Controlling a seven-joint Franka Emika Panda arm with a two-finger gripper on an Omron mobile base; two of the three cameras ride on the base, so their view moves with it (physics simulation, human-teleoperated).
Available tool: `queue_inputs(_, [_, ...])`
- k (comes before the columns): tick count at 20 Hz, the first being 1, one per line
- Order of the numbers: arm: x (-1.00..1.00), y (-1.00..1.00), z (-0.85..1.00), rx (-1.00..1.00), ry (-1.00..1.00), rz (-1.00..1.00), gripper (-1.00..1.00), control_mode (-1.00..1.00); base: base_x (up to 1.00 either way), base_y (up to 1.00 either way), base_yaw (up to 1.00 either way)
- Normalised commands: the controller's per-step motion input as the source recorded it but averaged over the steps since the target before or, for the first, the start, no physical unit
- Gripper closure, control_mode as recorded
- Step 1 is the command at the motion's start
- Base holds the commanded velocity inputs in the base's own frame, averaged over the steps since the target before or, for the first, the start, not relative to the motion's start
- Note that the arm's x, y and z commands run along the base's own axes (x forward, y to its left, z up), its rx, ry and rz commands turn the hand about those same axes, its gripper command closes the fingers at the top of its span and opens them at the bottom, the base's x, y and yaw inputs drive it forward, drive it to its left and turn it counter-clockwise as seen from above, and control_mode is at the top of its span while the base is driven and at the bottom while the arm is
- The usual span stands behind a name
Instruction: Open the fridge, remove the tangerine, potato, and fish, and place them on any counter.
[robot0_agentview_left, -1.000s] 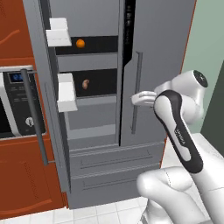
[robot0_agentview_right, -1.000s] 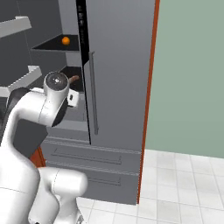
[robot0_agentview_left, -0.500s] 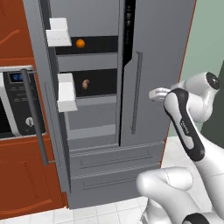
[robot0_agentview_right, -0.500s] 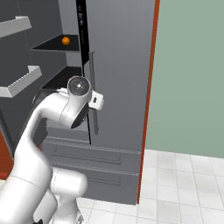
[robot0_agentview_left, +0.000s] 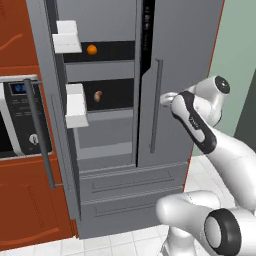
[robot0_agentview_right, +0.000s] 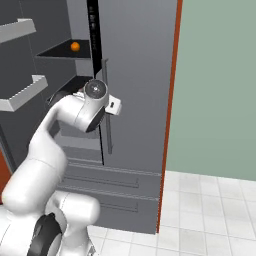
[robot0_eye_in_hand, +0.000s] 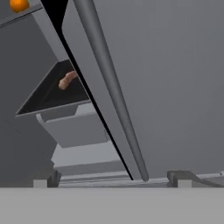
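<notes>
While the fridge stands with its left door swung open, the tangerine sits on an upper shelf and the potato one shelf below; the pincer hovers wide, empty, near the right door's handle.

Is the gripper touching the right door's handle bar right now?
Apart. In the hand view the open gripper has its fingertips on either side of the handle bar, with grey door showing between each tip and the bar.
</notes>
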Motion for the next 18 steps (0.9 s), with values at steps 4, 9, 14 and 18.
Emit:
queue_inputs(4, [0.64,0.24,0.0,-0.02,0.0,0.0,-1.0,-1.0,0.0,0.0,0.0])
queue_inputs(9, [0.64,0.16,0.0,-0.05,0.0,0.0,-1.0,-1.0,0.0,0.0,0.0])
queue_inputs(14, [0.61,-0.03,0.0,-0.05,0.0,-0.01,-1.0,-1.0,0.0,0.0,0.0])
queue_inputs(18, [0.47,-0.3,-0.01,0.0,0.0,-0.04,-1.0,-1.0,0.0,0.0,0.0])
